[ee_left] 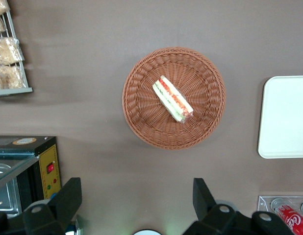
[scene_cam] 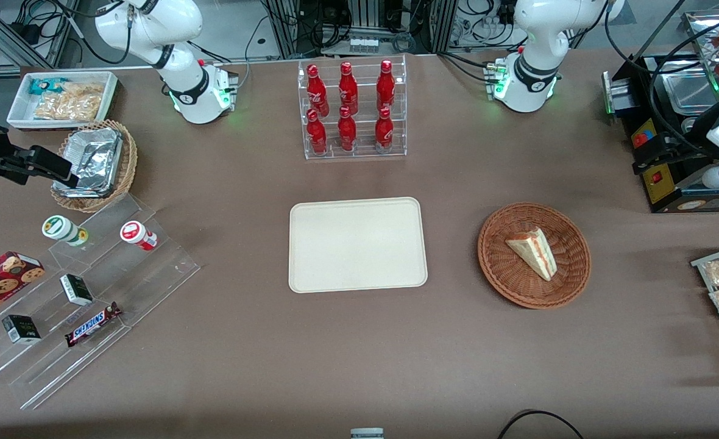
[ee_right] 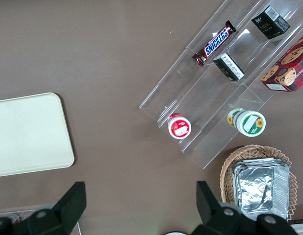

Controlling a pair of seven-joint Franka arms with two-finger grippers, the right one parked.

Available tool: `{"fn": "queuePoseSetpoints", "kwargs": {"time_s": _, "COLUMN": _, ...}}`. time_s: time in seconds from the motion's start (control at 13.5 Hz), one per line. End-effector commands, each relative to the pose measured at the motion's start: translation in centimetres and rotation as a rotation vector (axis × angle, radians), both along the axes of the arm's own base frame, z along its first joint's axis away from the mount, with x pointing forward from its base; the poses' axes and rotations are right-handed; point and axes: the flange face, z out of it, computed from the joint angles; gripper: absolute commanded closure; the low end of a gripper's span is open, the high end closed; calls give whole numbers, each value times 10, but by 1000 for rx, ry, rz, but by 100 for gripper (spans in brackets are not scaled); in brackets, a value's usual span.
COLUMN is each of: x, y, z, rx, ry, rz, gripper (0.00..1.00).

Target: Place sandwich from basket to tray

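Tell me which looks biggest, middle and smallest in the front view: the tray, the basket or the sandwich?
1. The tray looks biggest.
2. The basket comes next.
3. The sandwich, lying in the basket, looks smallest.

The gripper hangs open high above the table, empty, beside the basket.

A robotics lab is posing as a snack shop here: two white arm bases [scene_cam: 198,97] are sitting bolted at the brown counter [scene_cam: 359,353], cables and aluminium framing [scene_cam: 359,24] are crowding the edge, and cola bottles [scene_cam: 350,110] and a Snickers bar [scene_cam: 92,324] are standing on clear acrylic display racks [scene_cam: 91,305].
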Motion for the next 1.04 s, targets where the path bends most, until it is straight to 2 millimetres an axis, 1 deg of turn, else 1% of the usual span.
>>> {"fn": "queuePoseSetpoints", "kwargs": {"time_s": 0.0, "x": 2, "y": -1, "z": 6, "rx": 7, "ry": -20, "rz": -4, "gripper": 0}}
{"fn": "queuePoseSetpoints", "kwargs": {"time_s": 0.07, "x": 3, "y": -1, "z": 4, "rx": 7, "ry": -16, "rz": 0, "gripper": 0}}
{"fn": "queuePoseSetpoints", "kwargs": {"time_s": 0.15, "x": 5, "y": -2, "z": -2, "rx": 6, "ry": -5, "rz": 0, "gripper": 0}}
{"fn": "queuePoseSetpoints", "kwargs": {"time_s": 0.3, "x": 7, "y": -4, "z": -32, "rx": 7, "ry": 42, "rz": 17, "gripper": 0}}
{"fn": "queuePoseSetpoints", "kwargs": {"time_s": 0.44, "x": 10, "y": -14, "z": -79, "rx": 13, "ry": 53, "rz": 64, "gripper": 0}}
{"fn": "queuePoseSetpoints", "kwargs": {"time_s": 0.52, "x": 9, "y": -22, "z": -101, "rx": 16, "ry": 48, "rz": 92, "gripper": 0}}
{"fn": "queuePoseSetpoints", "kwargs": {"time_s": 0.59, "x": 9, "y": -28, "z": -124, "rx": 17, "ry": 29, "rz": 118, "gripper": 0}}
{"fn": "queuePoseSetpoints", "kwargs": {"time_s": 0.67, "x": 9, "y": -38, "z": -146, "rx": 17, "ry": -1, "rz": 161, "gripper": 0}}
{"fn": "queuePoseSetpoints", "kwargs": {"time_s": 0.74, "x": 6, "y": -50, "z": -168, "rx": 15, "ry": -31, "rz": 230, "gripper": 0}}
{"fn": "queuePoseSetpoints", "kwargs": {"time_s": 0.89, "x": -2, "y": -63, "z": -207, "rx": 15, "ry": -59, "rz": 388, "gripper": 0}}
{"fn": "queuePoseSetpoints", "kwargs": {"time_s": 0.96, "x": -7, "y": -64, "z": -222, "rx": 12, "ry": -66, "rz": 453, "gripper": 0}}
